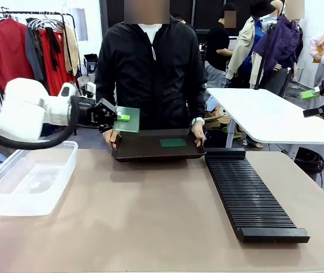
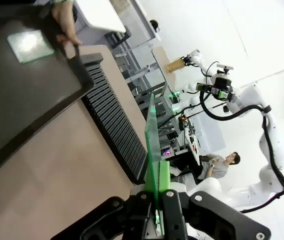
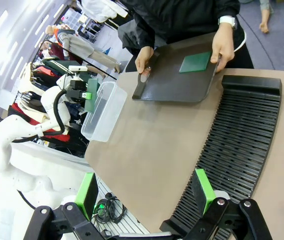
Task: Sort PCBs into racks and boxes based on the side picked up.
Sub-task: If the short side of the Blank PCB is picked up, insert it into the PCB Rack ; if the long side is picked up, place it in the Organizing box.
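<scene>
Left pincer (image 1: 118,118) clamped on one PCB (image 1: 128,120), pinched by an edge; rest of the board sticks out ahead of the fingertips, up off the desk (image 1: 150,227)

From the left wrist that board (image 2: 151,135) is edge-on, running straight out from the pincer (image 2: 157,195)

Second PCB (image 1: 173,143) lies flat on a dark tray (image 1: 144,152), just ahead of the left pincer, lower and to its right; person holds the tray, one hand (image 1: 111,138) at each end

Clear tub (image 1: 28,176) on the desk, below the left pincer and off to its left

Right pincer (image 3: 144,192) jaws wide apart, nothing between them; black rack (image 3: 241,130) lies on the desk below and ahead of it, tray with the second PCB (image 3: 195,62) further ahead
</scene>
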Controlling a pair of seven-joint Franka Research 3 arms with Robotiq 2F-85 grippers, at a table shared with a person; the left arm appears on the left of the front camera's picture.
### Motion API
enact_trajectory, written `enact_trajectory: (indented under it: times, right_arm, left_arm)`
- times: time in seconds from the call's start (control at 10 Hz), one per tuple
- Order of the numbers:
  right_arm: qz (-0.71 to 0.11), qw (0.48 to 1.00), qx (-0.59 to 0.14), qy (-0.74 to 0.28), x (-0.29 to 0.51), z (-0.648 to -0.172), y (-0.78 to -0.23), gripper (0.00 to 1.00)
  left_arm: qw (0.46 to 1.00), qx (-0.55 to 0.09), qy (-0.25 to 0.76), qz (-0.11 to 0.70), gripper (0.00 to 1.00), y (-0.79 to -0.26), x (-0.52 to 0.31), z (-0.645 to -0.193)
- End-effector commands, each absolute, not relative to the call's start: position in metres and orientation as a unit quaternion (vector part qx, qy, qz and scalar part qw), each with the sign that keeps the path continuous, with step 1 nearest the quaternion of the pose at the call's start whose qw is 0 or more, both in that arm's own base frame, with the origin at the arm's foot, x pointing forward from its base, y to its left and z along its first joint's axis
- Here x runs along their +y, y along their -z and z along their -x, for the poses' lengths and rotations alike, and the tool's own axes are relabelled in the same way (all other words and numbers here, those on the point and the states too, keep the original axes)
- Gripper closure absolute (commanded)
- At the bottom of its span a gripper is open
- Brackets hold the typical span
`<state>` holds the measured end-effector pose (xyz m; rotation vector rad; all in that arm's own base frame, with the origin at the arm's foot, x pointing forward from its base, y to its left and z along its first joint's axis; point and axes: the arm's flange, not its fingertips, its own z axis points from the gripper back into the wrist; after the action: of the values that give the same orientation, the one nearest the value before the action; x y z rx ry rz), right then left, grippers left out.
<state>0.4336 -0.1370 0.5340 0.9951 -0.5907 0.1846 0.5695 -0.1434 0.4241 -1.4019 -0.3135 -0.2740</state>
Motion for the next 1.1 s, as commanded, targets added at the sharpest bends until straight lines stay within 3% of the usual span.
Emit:
enact_trajectory:
  times: [0.0, 0.3, 0.5, 1.0]
  right_arm:
    - [-0.465, 0.836, -0.277, -0.09, -0.136, -0.433, -0.536, 0.0]
    - [-0.465, 0.836, -0.277, -0.09, -0.136, -0.433, -0.536, 0.0]
    - [-0.465, 0.836, -0.277, -0.09, -0.136, -0.433, -0.536, 0.0]
    - [-0.465, 0.836, -0.277, -0.09, -0.136, -0.433, -0.536, 0.0]
  left_arm:
    - [0.762, -0.101, 0.1, 0.632, 1.0, -0.45, -0.113, -0.558]
    - [0.838, -0.073, 0.056, 0.538, 1.0, -0.493, -0.058, -0.555]
    - [0.898, -0.068, 0.019, 0.435, 1.0, -0.511, -0.026, -0.554]
    - [0.972, 0.057, 0.05, 0.223, 1.0, -0.516, -0.009, -0.555]
